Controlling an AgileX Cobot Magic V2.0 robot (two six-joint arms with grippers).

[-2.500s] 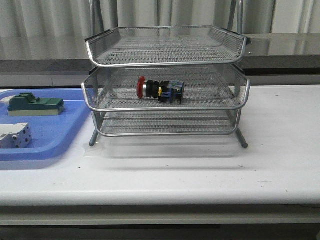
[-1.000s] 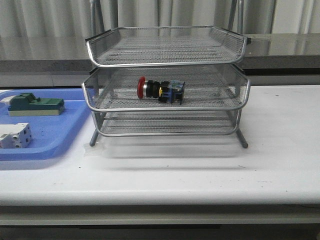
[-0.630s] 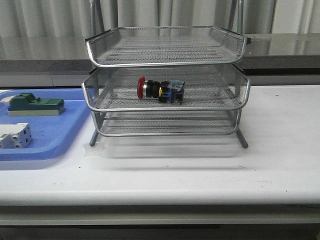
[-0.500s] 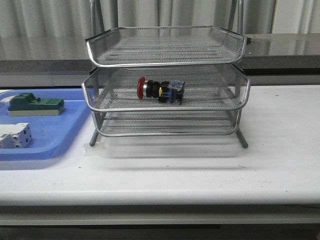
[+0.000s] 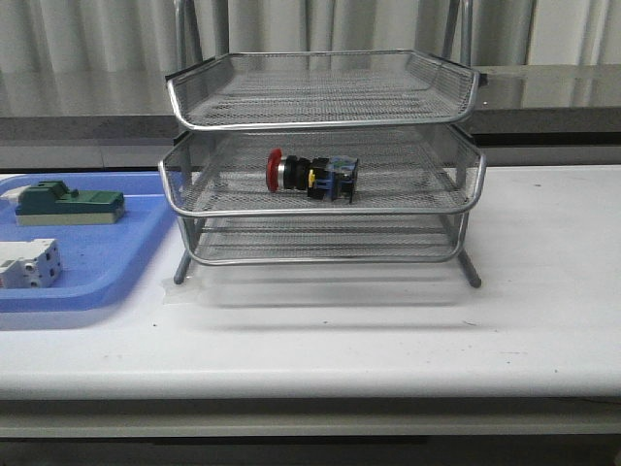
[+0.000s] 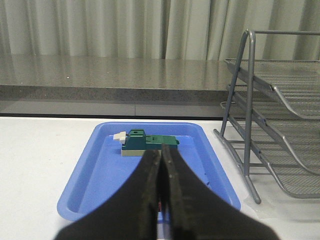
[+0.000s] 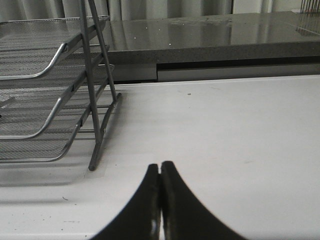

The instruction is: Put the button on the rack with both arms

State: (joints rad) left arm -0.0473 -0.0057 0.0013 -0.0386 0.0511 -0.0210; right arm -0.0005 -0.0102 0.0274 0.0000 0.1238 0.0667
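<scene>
You are looking at a lab or test bench rather than a home. A plain white table (image 5: 543,320) stands before a grey polished ledge (image 5: 543,92) and pale pleated curtains (image 5: 320,24). Near the table's left edge, a blue plastic tray (image 5: 107,262) holds electrical parts, a green block (image 5: 68,204) and a white-grey boxy part (image 5: 27,264).
</scene>
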